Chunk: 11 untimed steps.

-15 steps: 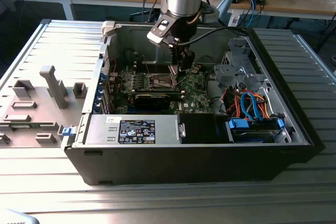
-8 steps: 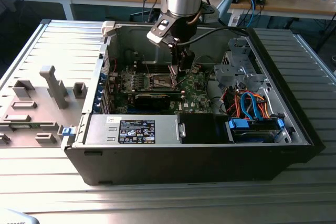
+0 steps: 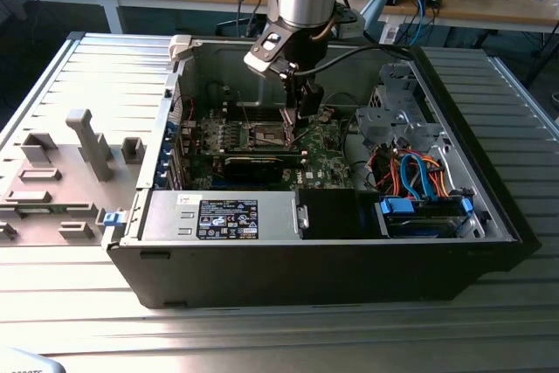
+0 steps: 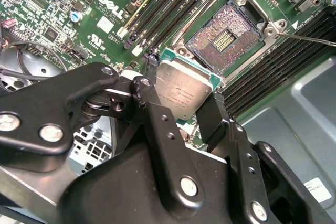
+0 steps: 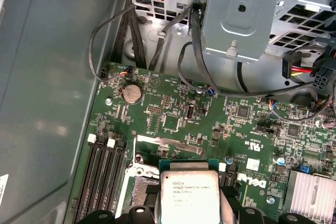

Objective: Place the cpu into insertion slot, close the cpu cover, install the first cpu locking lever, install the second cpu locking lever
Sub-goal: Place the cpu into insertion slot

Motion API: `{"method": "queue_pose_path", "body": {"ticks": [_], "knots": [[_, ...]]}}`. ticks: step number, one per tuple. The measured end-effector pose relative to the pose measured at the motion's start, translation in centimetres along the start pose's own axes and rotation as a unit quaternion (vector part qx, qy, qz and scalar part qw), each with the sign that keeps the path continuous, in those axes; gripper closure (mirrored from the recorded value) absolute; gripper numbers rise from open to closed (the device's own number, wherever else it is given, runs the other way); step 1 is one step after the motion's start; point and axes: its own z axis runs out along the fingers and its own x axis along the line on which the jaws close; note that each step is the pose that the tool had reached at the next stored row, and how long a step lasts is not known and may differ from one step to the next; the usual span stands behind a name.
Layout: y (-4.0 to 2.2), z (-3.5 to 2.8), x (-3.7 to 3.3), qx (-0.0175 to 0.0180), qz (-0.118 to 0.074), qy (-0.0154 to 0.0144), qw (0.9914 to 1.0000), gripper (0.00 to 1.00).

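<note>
My gripper [image 4: 184, 94] is shut on the cpu [image 4: 185, 91], a flat silvery square chip clamped by its edges between two black fingers [image 4: 150, 74]. In the second wrist view the cpu hangs just above the green board, beside one corner of the insertion slot [image 4: 227, 34]. The slot's gold contacts lie bare, with no cover over them. A thin metal lever [image 4: 310, 38] runs along the slot's far side. The first wrist view has the cpu [image 5: 189, 195] overlapping the slot's silver rim [image 5: 137, 174]. In the exterior view the gripper [image 3: 301, 118] reaches down into the open computer case beside the slot [image 3: 269, 134].
Black memory slots [image 4: 173, 3] flank the socket. A long black card [image 3: 253, 163] and a labelled power supply box [image 3: 227, 216] lie nearer the case's front. A metal drive cage [image 3: 397, 111] and orange and blue cables [image 3: 419, 172] fill the exterior view's right. A grey fixture [image 3: 70, 163] sits outside the case.
</note>
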Motion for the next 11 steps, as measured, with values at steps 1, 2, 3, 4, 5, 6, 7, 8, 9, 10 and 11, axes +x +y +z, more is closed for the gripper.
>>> {"method": "queue_pose_path", "body": {"ticks": [1, 2, 3, 4, 5, 6, 7, 8, 9, 10, 11], "knots": [[0.00, 0.00, 0.00, 0.0000, 0.000, 0.0000, 1.00000, 0.46], [0.00, 0.00, 0.00, 0.0000, 0.001, 0.0000, 1.00000, 0.46], [0.00, 0.00, 0.00, 0.0000, 0.001, 0.0000, 1.00000, 0.46], [0.00, 0.00, 0.00, 0.0001, 0.001, 0.0000, 1.00000, 0.46], [0.00, 0.00, 0.00, 0.0001, 0.001, -0.0001, 1.00000, 0.46], [0.00, 0.00, 0.00, 0.0001, 0.002, -0.0001, 1.00000, 0.46], [0.00, 0.00, 0.00, 0.0001, 0.002, -0.0001, 1.00000, 0.46], [0.00, 0.00, 0.00, 0.0001, 0.002, -0.0001, 1.00000, 0.46], [0.00, 0.00, 0.00, 0.0001, 0.002, -0.0001, 1.00000, 0.46], [0.00, 0.00, 0.00, 0.0001, 0.003, -0.0001, 1.00000, 0.46], [0.00, 0.00, 0.00, 0.0001, 0.003, -0.0001, 1.00000, 0.46]]}}
